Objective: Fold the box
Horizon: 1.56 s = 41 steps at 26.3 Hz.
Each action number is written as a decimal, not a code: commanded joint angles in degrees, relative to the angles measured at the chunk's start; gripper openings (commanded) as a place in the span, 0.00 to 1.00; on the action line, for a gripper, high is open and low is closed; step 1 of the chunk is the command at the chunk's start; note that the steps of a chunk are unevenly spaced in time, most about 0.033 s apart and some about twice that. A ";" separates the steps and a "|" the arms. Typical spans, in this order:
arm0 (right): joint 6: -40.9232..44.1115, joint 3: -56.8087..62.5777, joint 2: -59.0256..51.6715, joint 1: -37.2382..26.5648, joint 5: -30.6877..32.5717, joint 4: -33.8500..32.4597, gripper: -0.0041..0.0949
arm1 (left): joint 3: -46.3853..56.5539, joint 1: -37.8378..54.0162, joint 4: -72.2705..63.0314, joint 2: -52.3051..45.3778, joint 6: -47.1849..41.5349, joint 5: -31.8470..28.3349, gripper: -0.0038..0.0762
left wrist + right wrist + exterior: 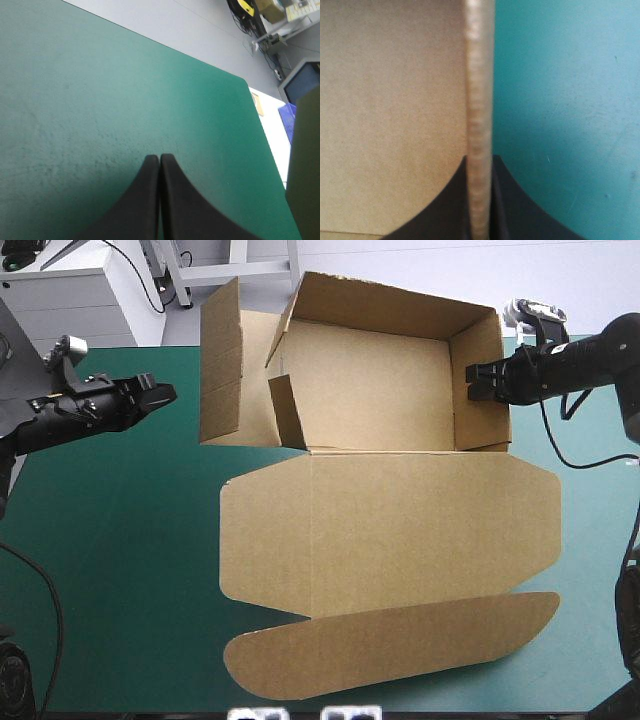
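1. High view shows the teal-green cover [110, 570] carrying the brown box [385, 525] at its centre. The tray lies toward 12 o'clock with walls raised, and the lid [390, 540] lies flat toward 6 o'clock.
2. The right gripper [472, 380] reaches in from 3 o'clock, its black fingers pinched on the tray's right wall [480, 340].
3. The left gripper [168, 392] hangs at 9 o'clock, apart from the box, its fingers pressed together and holding nothing.
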 commanded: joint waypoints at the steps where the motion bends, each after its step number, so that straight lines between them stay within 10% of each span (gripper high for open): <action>1: -0.51 -1.85 -3.06 0.27 -1.89 4.96 0.03 | -1.54 -3.42 -4.21 -2.22 0.19 -0.52 0.04; 30: 10.48 -1.85 -2.85 21.55 -20.24 -15.55 0.03 | -1.54 -8.05 -1.74 -11.01 1.41 7.75 0.04; 41: 13.25 -1.73 -0.76 23.59 -19.49 -19.08 0.03 | -1.54 -8.05 0.19 -10.91 -2.63 14.32 0.76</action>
